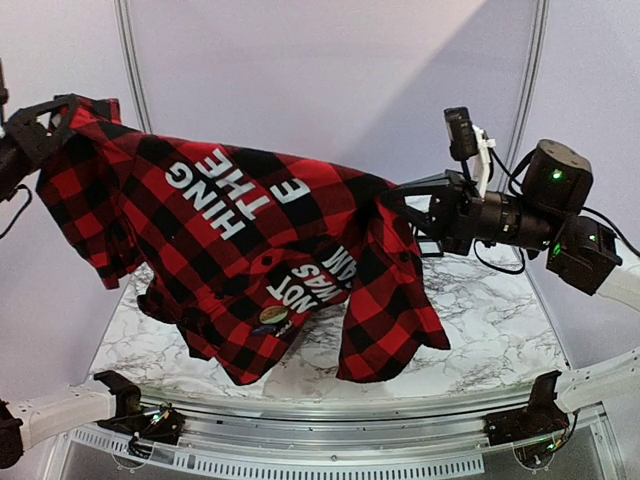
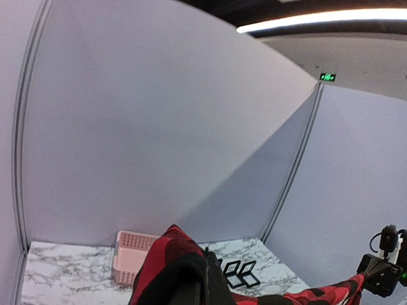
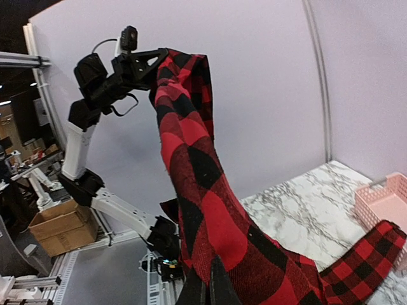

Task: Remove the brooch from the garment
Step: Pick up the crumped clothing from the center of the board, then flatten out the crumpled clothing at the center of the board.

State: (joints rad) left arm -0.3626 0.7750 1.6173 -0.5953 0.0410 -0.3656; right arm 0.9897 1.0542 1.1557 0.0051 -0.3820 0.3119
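White marble-pattern table (image 1: 500, 330): pink slotted basket (image 2: 130, 254), small black square frames (image 2: 239, 273) on top.

Bright, even lighting is recorded. Glare is noted from a ceiling strip light (image 2: 318, 19); wall posts (image 2: 25, 127) are rendered bowed.

I see the garment (image 1: 230, 215), a red-and-black plaid shirt with white block lettering that reads upside down from above. It is strung up in the air by its left and right ends, with loose folds sagging low over the counter (image 1: 480, 330). The brooch (image 1: 272, 318), a small oval badge, sits pinned on a lower fold.
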